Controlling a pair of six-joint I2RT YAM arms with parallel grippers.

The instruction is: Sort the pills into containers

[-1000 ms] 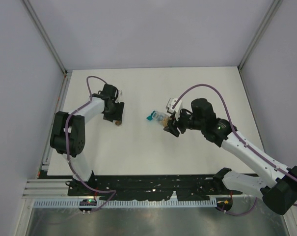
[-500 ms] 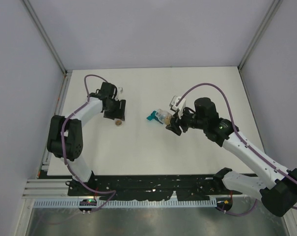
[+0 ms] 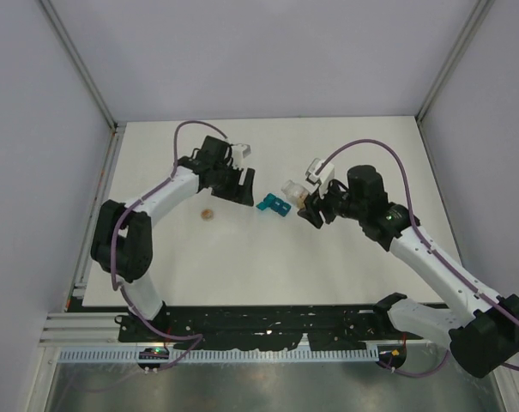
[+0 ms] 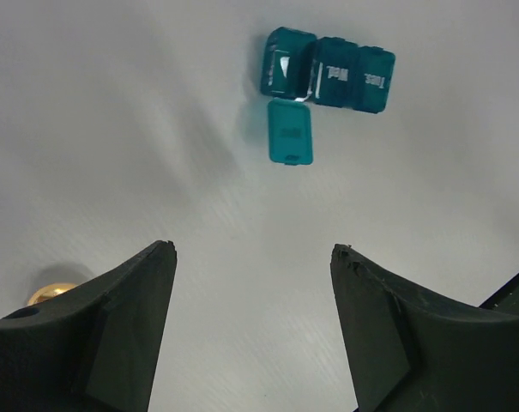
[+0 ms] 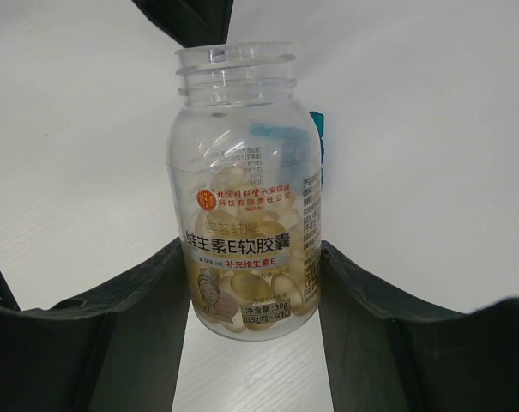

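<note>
Near the middle of the white bench point(image 3: 328, 257) lies the small teal-blue plastic strip of three joined square compartments point(image 4: 328, 79). One end compartment has its hinged lid point(image 4: 290, 131) folded out flat on the bench, and the other two lids are shut. Nothing sits in the open compartment.

Your left fingers point(image 4: 113, 326) are spread wide and hold nothing. They hover over the bench with the strip ahead of them and well apart from their tips. The round tan cap disc point(image 3: 207, 214) lies on the bench to their left side, separate from everything.

Your right fingers point(image 5: 113, 343) are clamped on the lower half of a clear cylindrical plastic bottle with a printed label point(image 5: 242, 172). Its mouth is uncapped and points to the back left, past the teal strip, just beside it in the overhead view. The tan-orange pills point(image 5: 250, 296) are heaped inside the bottle at the base end, between your fingers.
</note>
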